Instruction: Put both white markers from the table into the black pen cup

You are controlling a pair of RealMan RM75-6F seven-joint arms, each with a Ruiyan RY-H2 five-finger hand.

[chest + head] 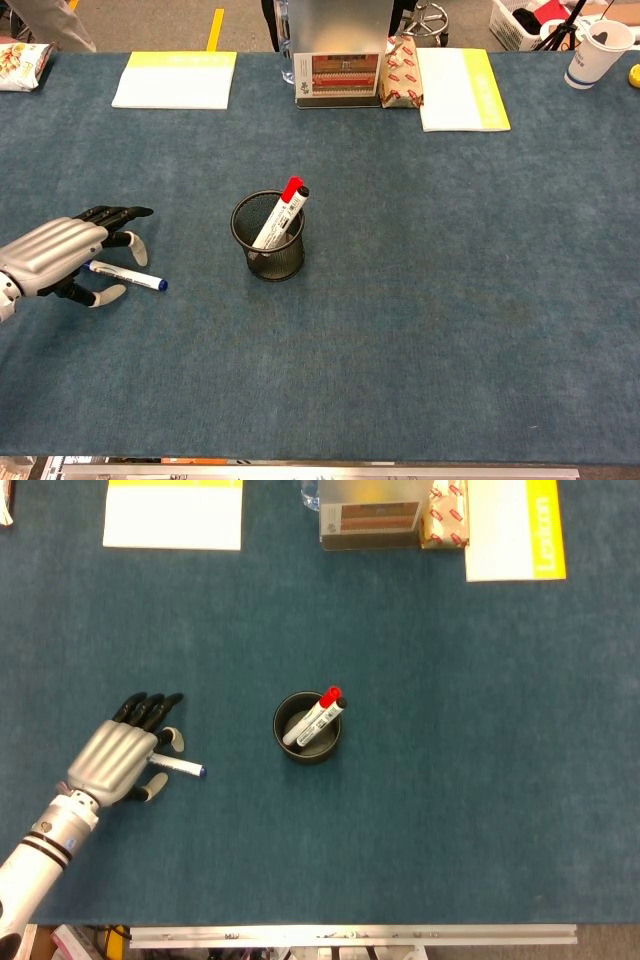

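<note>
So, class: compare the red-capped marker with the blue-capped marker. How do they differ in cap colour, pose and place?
Cap: the red-capped marker has a red end; the blue-capped marker has a blue one.
Pose: the red-capped marker leans upright; the blue-capped marker lies flat.
Place: the red-capped marker stands in the black pen cup; the blue-capped marker is on the table, partly under the left hand.
Shared: both have white barrels.
</note>
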